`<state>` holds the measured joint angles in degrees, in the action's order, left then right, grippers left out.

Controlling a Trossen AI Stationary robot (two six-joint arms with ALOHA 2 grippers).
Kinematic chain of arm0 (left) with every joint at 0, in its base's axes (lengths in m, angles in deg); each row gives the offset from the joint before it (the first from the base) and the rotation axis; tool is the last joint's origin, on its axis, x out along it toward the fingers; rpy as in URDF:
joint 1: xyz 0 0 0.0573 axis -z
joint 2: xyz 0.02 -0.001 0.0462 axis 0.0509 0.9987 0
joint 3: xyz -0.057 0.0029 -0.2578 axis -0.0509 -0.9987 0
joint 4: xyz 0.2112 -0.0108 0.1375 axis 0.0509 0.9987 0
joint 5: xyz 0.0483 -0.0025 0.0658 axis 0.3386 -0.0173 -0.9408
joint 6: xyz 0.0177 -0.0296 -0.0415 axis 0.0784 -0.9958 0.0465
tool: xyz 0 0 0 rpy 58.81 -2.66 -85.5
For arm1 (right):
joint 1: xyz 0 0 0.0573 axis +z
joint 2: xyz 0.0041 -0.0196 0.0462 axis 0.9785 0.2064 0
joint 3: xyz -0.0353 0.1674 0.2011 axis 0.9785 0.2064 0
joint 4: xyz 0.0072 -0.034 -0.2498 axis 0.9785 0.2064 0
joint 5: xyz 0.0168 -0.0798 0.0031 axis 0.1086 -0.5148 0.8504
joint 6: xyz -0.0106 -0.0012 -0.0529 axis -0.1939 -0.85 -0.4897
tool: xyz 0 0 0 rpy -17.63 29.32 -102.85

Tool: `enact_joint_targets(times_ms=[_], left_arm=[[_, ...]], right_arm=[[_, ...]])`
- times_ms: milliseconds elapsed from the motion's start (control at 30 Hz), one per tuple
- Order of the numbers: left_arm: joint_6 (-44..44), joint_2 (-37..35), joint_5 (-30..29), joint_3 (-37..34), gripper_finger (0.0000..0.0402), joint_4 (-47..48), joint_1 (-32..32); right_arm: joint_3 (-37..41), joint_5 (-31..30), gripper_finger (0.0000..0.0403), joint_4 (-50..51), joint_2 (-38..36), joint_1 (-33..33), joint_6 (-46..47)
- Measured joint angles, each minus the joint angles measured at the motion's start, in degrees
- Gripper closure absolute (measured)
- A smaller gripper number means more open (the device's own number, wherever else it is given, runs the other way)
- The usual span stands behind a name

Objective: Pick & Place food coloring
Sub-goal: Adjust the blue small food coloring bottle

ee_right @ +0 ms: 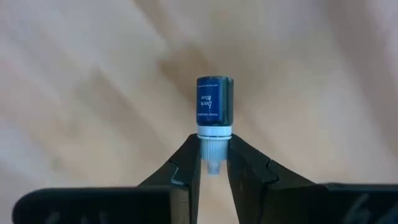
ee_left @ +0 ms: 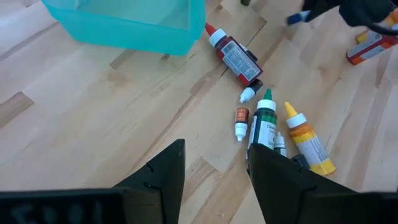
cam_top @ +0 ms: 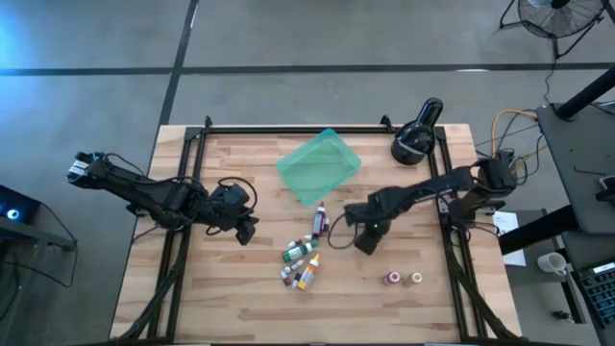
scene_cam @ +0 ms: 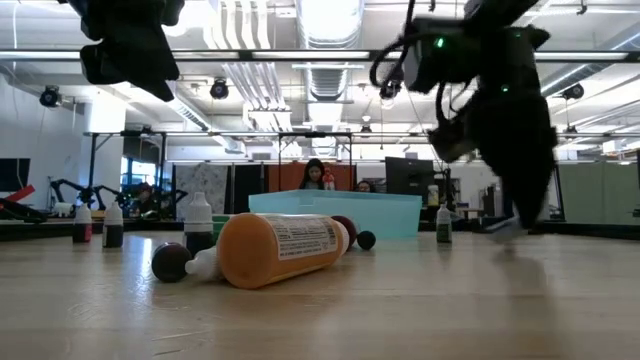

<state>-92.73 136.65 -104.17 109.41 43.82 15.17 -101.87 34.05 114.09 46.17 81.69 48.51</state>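
You have two arms at the table, each with one two-finger gripper: the left gripper (cam_top: 246,231) and the right gripper (cam_top: 366,241). There is one teal tray (cam_top: 320,165) and one black round device (cam_top: 415,139). In the middle cluster of food coloring bottles (cam_top: 302,261) you can count about nine, though the smallest ones blur together. Two more small bottles (cam_top: 404,279) stand apart, and one dark blue bottle (ee_right: 214,102) sits in the right gripper.

Setting: open robotics lab. My wooden desk (cam_top: 240,298) on grey concrete floor (cam_top: 96,38); exposed ceiling ducts (scene_cam: 320,40), strip lights, further workstations, seated people (scene_cam: 313,174) behind.
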Motion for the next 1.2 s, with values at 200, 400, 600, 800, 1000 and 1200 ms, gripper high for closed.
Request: enact_joint_targets(times_ms=[200, 400, 600, 800, 1000, 1200], left_arm=[[0.4, 0.0, -0.7, 0.0, 0.0255, -0.2, 0.0], [0.4, 0.0, -0.6, 0.0, 0.0255, -1.3, 0.0], [0.7, 0.0, -0.6, 0.0, 0.0255, -1.6, 0.0], [1.0, 0.0, -0.6, 0.0, 0.0255, -1.8, 0.0], [1.0, 0.0, -0.6, 0.0, 0.0255, -1.8, 0.0], [1.0, 0.0, -0.6, 0.0, 0.0255, -1.8, 0.0]], right_arm=[[5.0, 19.5, 0.0348, 2.8, 0.0, -4.3, 2.8], [10.0, 28.3, 0.0348, 3.2, 0.0, -4.4, 6.1], [10.2, 28.8, 0.0348, 8.2, 0.0, -4.8, 7.3], [11.3, 29.8, 0.0348, 8.5, 0.0, -5.4, 11.2], [12.7, 29.8, 0.0348, 8.3, 0.0, -5.4, 12.3], [12.9, 29.4, 0.0328, 8.1, 0.0, -5.4, 12.0]])
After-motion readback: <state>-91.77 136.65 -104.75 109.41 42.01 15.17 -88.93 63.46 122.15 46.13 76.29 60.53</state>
